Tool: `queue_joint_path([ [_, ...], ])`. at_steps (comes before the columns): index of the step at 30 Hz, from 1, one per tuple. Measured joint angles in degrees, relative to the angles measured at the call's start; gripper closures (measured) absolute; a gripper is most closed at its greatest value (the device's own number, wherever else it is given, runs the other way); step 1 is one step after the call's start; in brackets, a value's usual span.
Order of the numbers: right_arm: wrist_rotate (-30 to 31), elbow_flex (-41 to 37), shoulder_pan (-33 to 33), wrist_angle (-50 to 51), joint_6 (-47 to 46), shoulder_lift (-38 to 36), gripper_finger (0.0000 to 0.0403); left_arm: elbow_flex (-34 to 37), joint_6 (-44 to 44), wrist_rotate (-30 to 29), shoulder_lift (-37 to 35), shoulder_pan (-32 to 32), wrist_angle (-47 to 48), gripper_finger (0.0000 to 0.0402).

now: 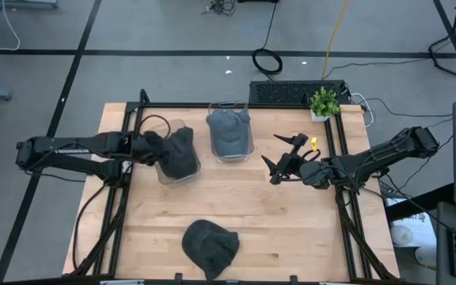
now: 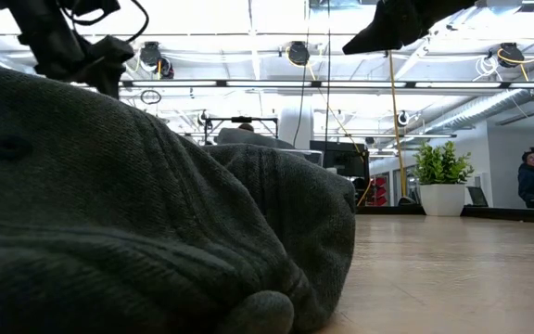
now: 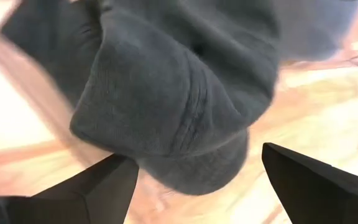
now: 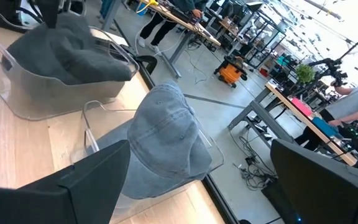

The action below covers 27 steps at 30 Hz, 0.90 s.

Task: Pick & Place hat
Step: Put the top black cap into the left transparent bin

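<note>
A dark grey hat (image 1: pixel 182 154) lies slumped in a clear bin (image 1: pixel 165 176) at the table's left. My left gripper (image 1: pixel 150 146) hovers open just above it. In the left wrist view its two fingers stand on either side of the hat's lower edge (image 3: pixel 191 168), apart from it. A blue-grey cap (image 1: pixel 228 131) sits crown up in a second clear bin (image 1: pixel 232 157) beside the first. Another dark hat (image 1: pixel 210 247) lies flat near the front edge. My right gripper (image 1: pixel 282 154) hangs open in the air, right of the cap, with nothing in it.
A small potted plant (image 1: pixel 324 103) and a black box (image 1: pixel 295 91) stand at the far right. Black frame rails (image 1: pixel 340 158) run along the table's sides. Bare wood (image 1: pixel 291 229) lies at the front right. A person (image 2: pixel 531 176) shows in the room beyond.
</note>
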State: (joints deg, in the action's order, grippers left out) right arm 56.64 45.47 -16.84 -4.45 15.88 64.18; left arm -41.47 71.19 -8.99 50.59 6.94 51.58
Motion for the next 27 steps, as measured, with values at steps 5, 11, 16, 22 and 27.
queue_joint_path([
  [5,0.0,0.0,0.0,0.0,0.0,0.0,0.0023,0.0,2.0,-0.6,0.0,0.0,3.9,0.0055],
  [11,0.0,0.0,0.0,0.0,0.0,0.0,0.0023,0.0,3.2,-0.6,0.0,0.0,7.4,0.0055],
  [16,0.0,0.0,0.0,0.0,0.0,0.0,0.0023,0.0,8.7,-0.8,0.0,0.7,18.9,0.0055],
  [22,0.0,0.0,0.0,0.0,0.0,0.0,0.0023,0.0,5.2,2.6,-0.1,-0.4,12.8,0.0055],
  [27,0.0,0.0,0.0,0.0,0.0,0.0,0.0023,-0.1,-5.7,5.9,-0.1,-1.6,-0.2,0.0055],
])
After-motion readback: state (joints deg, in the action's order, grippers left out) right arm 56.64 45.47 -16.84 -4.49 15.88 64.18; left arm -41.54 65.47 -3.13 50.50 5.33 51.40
